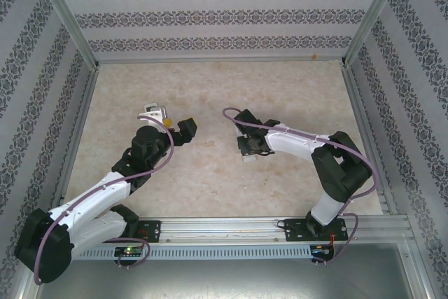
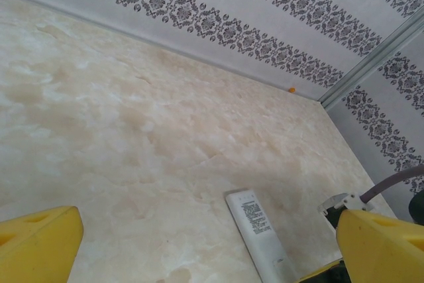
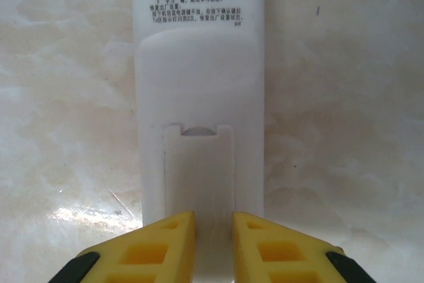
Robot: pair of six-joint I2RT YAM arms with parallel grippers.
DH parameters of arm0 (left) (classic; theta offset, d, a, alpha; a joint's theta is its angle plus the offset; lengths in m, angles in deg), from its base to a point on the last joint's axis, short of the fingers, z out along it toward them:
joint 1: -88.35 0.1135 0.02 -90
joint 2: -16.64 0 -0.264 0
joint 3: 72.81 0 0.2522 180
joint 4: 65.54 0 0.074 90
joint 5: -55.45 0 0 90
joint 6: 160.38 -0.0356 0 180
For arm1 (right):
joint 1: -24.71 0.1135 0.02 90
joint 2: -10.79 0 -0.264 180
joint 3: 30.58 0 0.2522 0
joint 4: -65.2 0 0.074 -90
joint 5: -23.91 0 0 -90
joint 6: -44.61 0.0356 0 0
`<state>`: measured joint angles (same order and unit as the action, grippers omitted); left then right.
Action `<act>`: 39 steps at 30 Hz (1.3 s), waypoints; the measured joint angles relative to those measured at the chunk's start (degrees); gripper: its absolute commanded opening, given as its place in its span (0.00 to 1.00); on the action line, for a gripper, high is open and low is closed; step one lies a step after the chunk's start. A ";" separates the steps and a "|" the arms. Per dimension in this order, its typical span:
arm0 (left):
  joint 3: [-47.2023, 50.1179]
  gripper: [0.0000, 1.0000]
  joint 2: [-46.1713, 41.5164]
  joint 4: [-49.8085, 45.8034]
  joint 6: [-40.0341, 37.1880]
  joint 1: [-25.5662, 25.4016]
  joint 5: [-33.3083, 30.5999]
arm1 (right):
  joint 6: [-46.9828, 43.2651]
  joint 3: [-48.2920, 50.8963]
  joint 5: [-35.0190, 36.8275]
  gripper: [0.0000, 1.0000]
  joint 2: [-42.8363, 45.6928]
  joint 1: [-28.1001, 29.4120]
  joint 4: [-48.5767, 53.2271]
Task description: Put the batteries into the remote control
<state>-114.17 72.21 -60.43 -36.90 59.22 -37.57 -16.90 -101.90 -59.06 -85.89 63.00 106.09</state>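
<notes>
At the near edge of the table [image 1: 210,187] both arm bases sit bolted side by side; just beyond, toward the middle, the left gripper [image 2: 211,246] hangs above the surface, its yellow fingers [image 2: 40,243] spread wide with nothing between them; right of centre, the right gripper [image 3: 213,243] is down on the remote control [image 3: 199,64], which lies back-up, printed end pointing away from that wrist; its jaws are nearly together with a thin gap between, set partway along the battery cover [image 3: 199,170]; cannot tell whether they pinch a ridge or only press; the cover looks seated, compartment not yet open. Risks, as judged: the remote lies loose and unbraced on a smooth marbled surface, so a push on the cover may slide the whole body instead of the lid; the fingertips sit partway along the cover and could slip off; a lid that frees suddenly may skitter away; the left gripper stands apart from the remote, not placed to steady it. Far right corner of the table: a small orange speck [image 1: 315,54], no bearing on the job.
</notes>
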 measured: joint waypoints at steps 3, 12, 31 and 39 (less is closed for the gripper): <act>0.00 0.99 0.07 0.00 0.02 0.00 0.02 | 0.13 0.24 0.04 0.21 0.22 0.39 0.02; 0.00 0.99 0.04 0.00 0.07 0.00 0.02 | -0.02 0.85 -1.40 0.25 2.82 0.96 4.74; 0.26 0.99 -0.07 0.00 0.66 0.00 -0.02 | -2.34 -8.72 -4.04 0.09 -5.09 -3.58 4.11; 0.50 0.99 -0.07 0.00 0.66 0.00 -0.02 | -2.27 -7.10 -4.96 0.09 -5.22 -3.23 3.15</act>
<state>-113.66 72.15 -60.43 -36.25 59.22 -37.60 -19.17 -109.00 -64.02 -91.12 59.76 109.24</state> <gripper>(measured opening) 0.985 0.093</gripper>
